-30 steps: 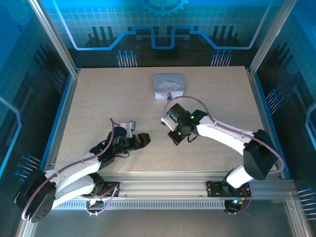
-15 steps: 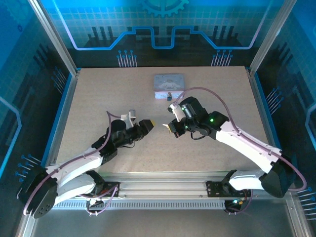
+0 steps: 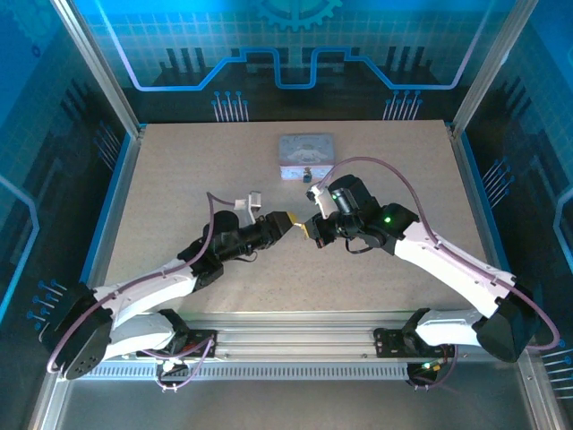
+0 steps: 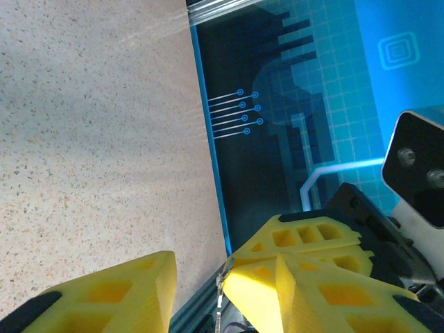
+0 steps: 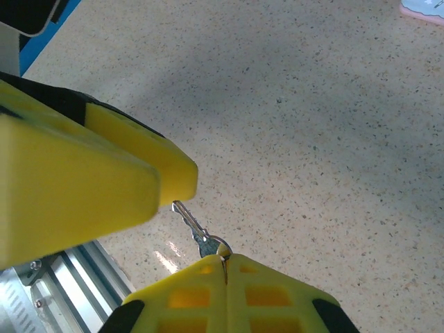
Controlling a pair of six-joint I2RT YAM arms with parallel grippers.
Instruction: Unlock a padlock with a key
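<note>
My right gripper is shut on the bow of the small silvery key, whose blade points at the yellow fingers of my left gripper. In the left wrist view the key is a thin sliver at the inner edge of the right-hand pad, in the gap of my open left gripper. From above, the left gripper and right gripper meet tip to tip at mid-table. A tiny dark object, likely the padlock, hangs on the front of the tin.
The pale blue tin stands at the back centre of the speckled table. Blue side rails and the aluminium rail at the front bound the table. A corner of the tin shows at the upper right of the right wrist view.
My left gripper has moved right and forward until its tips meet the right gripper. The right gripper first rose toward the tin, then held still with the key.
</note>
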